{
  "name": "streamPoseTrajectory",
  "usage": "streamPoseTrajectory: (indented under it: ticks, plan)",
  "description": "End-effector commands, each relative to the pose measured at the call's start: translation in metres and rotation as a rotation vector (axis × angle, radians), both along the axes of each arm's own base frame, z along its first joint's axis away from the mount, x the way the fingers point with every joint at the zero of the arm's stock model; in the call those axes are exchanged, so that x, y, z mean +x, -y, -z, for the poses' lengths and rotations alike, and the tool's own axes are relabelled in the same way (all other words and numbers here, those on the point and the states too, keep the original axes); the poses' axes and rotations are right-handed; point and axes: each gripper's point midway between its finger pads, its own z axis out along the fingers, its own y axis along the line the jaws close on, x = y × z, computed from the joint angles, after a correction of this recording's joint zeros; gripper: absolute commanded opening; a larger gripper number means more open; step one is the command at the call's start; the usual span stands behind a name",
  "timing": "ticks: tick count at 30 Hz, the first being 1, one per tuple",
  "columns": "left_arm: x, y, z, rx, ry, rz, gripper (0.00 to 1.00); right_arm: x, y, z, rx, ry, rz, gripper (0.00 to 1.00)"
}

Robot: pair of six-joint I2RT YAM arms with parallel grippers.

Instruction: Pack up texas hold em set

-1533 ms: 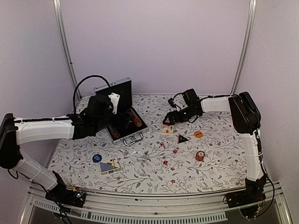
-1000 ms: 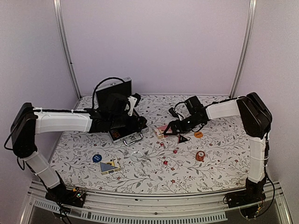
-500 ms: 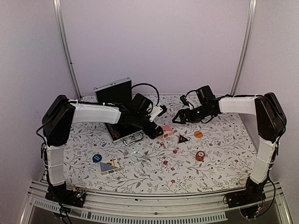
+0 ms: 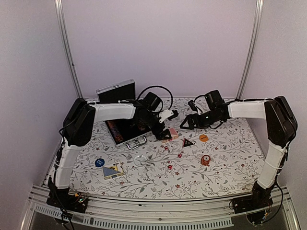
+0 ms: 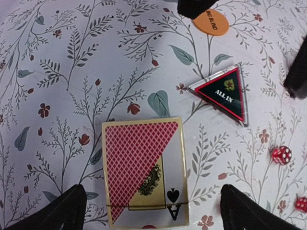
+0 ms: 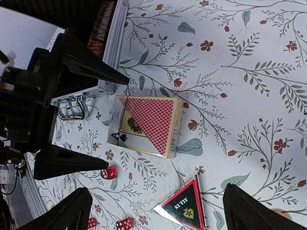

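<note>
The left gripper (image 4: 165,134) gapes wide and empty, its fingers (image 5: 62,208) either side of the near, ace-marked end of a red-backed boxed card deck (image 5: 144,172). The deck lies flat just right of the open silver aluminium briefcase (image 4: 136,142), its long axis pointing toward the right gripper (image 4: 184,124), which is also open. Earlier, the left gripper hung over the briefcase and the right one hung at the deck.

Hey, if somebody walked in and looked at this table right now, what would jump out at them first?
Mid-table, a red-backed card deck lies flat on the floral cloth, with the left gripper over it, jaws open to either side. Just beside it sits a black triangular ALL IN token. At the back left the silver briefcase stands open with reddish chip rows inside.
</note>
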Motion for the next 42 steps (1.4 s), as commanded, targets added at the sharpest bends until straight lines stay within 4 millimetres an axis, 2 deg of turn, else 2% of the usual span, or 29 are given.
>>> streamPoseTrajectory:
  ticks: [1, 9, 15, 17, 22, 27, 31, 34, 37, 42]
  plan:
    - [-0.006, 0.002, 0.014, 0.029, -0.037, 0.073, 1.0, -0.004, -0.002, -0.017, 0.056, 0.015, -0.006, 0.99]
    - [0.002, 0.005, 0.034, 0.066, -0.035, 0.051, 0.97, -0.004, 0.0, -0.019, 0.054, 0.019, 0.002, 0.99]
    - [0.0, 0.008, 0.039, 0.056, -0.045, 0.058, 0.81, -0.006, 0.0, -0.019, 0.066, 0.011, 0.0, 0.99]
    - [-0.001, 0.009, 0.039, 0.055, -0.05, 0.062, 0.73, -0.006, 0.0, -0.021, 0.065, 0.017, 0.003, 0.99]
    - [-0.003, 0.013, 0.016, 0.007, -0.045, 0.066, 0.52, -0.005, 0.006, -0.025, 0.054, 0.033, 0.019, 0.99]
    - [0.0, 0.006, -0.029, -0.054, 0.023, 0.048, 0.45, -0.005, 0.012, -0.031, 0.044, 0.049, 0.034, 0.99]
    - [0.0, -0.015, -0.069, -0.102, 0.062, 0.024, 0.42, -0.007, 0.015, -0.038, 0.04, 0.071, 0.04, 0.99]
    - [-0.002, -0.044, -0.084, -0.082, 0.099, -0.009, 0.39, -0.008, 0.016, -0.04, 0.039, 0.08, 0.038, 0.99]
    - [0.005, -0.087, -0.084, -0.002, 0.117, -0.093, 0.38, -0.007, 0.015, -0.043, 0.045, 0.086, 0.032, 0.99]
    - [0.014, -0.158, -0.063, 0.233, 0.147, -0.228, 0.38, -0.006, 0.006, -0.042, 0.088, 0.077, 0.005, 0.99]
